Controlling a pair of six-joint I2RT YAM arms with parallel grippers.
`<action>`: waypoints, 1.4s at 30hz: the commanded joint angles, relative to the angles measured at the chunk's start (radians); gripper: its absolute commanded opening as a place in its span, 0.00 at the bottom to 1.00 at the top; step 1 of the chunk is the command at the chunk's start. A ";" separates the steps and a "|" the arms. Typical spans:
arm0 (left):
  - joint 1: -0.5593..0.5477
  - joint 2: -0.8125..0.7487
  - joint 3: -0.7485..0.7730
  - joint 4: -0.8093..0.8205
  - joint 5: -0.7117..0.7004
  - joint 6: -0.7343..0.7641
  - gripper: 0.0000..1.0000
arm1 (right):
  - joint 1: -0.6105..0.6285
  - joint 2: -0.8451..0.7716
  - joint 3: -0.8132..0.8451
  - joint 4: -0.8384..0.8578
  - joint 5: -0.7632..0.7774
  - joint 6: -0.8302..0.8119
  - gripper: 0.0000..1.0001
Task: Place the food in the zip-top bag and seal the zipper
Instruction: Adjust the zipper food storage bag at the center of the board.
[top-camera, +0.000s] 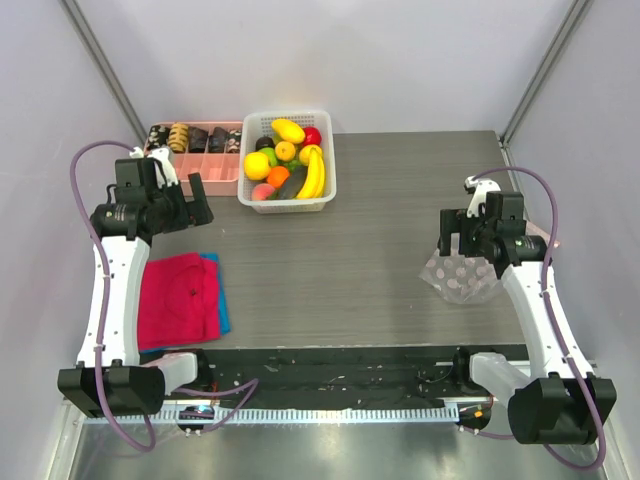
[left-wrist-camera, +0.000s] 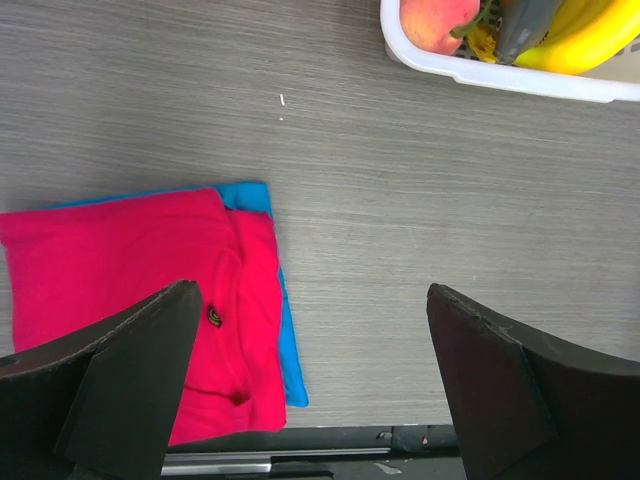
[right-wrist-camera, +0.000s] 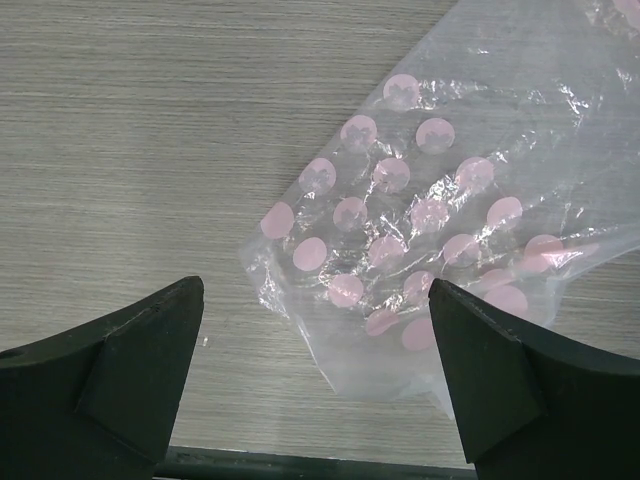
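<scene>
Fingers on both arms are spread wide, with nothing between them.

In the top external view, the left gripper (top-camera: 197, 207) hangs at the left of the frame. It is just below the pink divided tray (top-camera: 215, 165) and above a folded red cloth (top-camera: 178, 300) that lies on a blue cloth (top-camera: 222, 312). The food (top-camera: 285, 160) is piled in the white basket (top-camera: 290, 205) at upper centre, right beside the tray. The right gripper (top-camera: 462, 240) hovers at the right of the frame over the upper edge of the zip-top bag (top-camera: 460, 285). The bag lies on the grey table (top-camera: 380, 220), well apart from the basket.

In the left wrist view, two dark fingers (left-wrist-camera: 130, 380) fill the lower corners, the left one over the red cloth (left-wrist-camera: 120, 270). The blue cloth (left-wrist-camera: 291, 350) peeks out along its right side. The basket's rim (left-wrist-camera: 500, 75) cuts the upper right corner, holding a peach (left-wrist-camera: 435, 20) and a banana (left-wrist-camera: 590, 45).

In the right wrist view, the fingers (right-wrist-camera: 500, 380) again stand wide in the lower corners. The bag (right-wrist-camera: 430, 230) — crinkled, with pink dots — runs from centre to upper right. Its lower edge passes behind the right-hand finger, and I cannot tell whether they touch. The zipper cannot be made out.
</scene>
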 joint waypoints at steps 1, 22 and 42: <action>-0.001 0.002 0.041 0.039 -0.023 -0.019 1.00 | -0.012 0.000 0.025 0.022 -0.003 0.023 1.00; 0.001 0.002 0.029 0.083 -0.141 -0.037 1.00 | -0.181 0.305 0.120 0.059 0.169 0.362 0.92; 0.001 -0.007 -0.025 0.102 -0.262 -0.050 1.00 | -0.179 0.762 0.299 0.183 0.276 0.523 0.91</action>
